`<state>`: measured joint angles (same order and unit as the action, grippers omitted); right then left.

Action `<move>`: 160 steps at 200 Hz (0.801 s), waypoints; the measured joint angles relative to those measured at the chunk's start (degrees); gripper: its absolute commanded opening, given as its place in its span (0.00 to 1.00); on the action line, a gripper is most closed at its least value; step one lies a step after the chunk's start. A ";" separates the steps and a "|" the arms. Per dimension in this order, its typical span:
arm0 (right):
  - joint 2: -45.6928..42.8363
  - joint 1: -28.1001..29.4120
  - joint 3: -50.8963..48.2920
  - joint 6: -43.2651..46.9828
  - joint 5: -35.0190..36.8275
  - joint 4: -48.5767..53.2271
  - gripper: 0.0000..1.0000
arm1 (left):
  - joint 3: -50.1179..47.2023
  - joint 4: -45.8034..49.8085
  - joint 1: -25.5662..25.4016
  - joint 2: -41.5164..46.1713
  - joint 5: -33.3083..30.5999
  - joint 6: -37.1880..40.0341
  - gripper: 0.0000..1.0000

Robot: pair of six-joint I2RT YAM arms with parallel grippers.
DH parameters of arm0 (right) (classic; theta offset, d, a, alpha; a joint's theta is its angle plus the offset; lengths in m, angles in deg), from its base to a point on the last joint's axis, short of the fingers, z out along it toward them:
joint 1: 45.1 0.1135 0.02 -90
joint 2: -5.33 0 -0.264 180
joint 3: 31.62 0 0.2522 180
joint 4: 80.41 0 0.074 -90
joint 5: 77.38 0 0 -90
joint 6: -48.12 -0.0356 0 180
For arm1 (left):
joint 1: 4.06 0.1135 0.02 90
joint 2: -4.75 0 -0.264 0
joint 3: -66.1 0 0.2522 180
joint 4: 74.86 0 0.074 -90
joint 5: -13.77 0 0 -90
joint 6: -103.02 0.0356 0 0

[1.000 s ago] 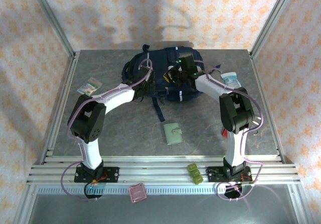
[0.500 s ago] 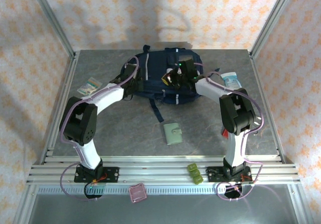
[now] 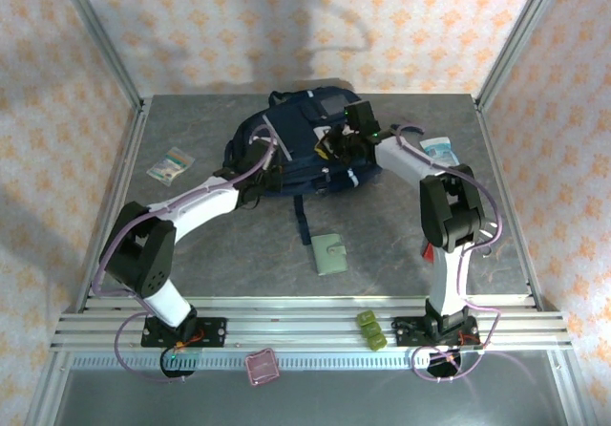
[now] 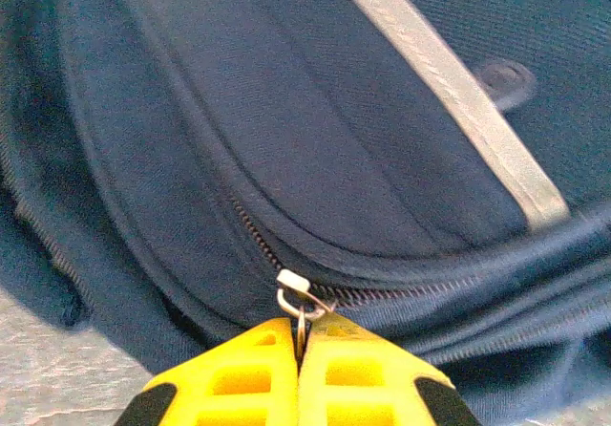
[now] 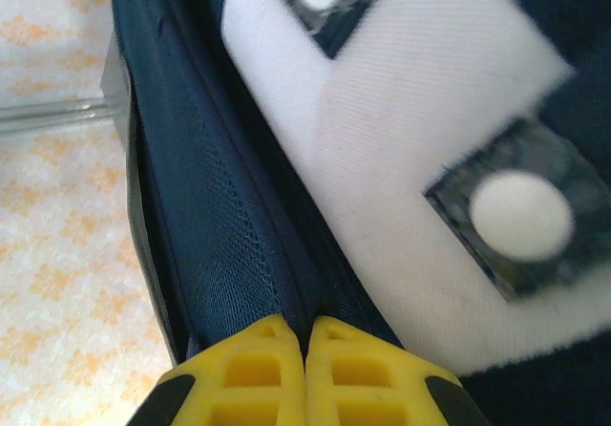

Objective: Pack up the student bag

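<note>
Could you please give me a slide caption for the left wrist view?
Left pincer shut on the zipper pull of the navy bag.

Left gripper (image 4: 298, 345) pinches its yellow fingers tight on the metal zipper pull (image 4: 302, 313) of the student bag (image 4: 286, 130). The zipper (image 4: 250, 230) curves off to the left across navy fabric, a pale stripe (image 4: 449, 92) slants on the right, and grey table (image 4: 57, 388) peeks in near left.

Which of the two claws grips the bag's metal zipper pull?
The left claw, shut on the zipper pull; the right claw pinches only a navy fabric edge of the student bag.
</note>
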<state>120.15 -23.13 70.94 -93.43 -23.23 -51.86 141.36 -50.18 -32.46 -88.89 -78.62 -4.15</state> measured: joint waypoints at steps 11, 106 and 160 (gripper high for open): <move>1.07 -0.96 2.14 0.94 0.70 1.90 0.00 | -0.02 -0.61 -2.08 0.00 0.22 -0.59 0.00; -7.17 -0.92 -9.57 3.34 2.43 1.86 0.45 | 2.05 0.26 -5.11 -2.40 2.14 -1.36 0.00; -9.20 4.57 -14.84 -0.13 -0.79 -4.59 0.42 | 2.21 0.50 -5.68 -2.95 1.86 -1.33 0.00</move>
<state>110.95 -18.56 56.10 -93.56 -24.02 -56.45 143.57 -49.68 -38.15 -91.84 -76.76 -5.49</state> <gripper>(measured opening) 0.437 0.046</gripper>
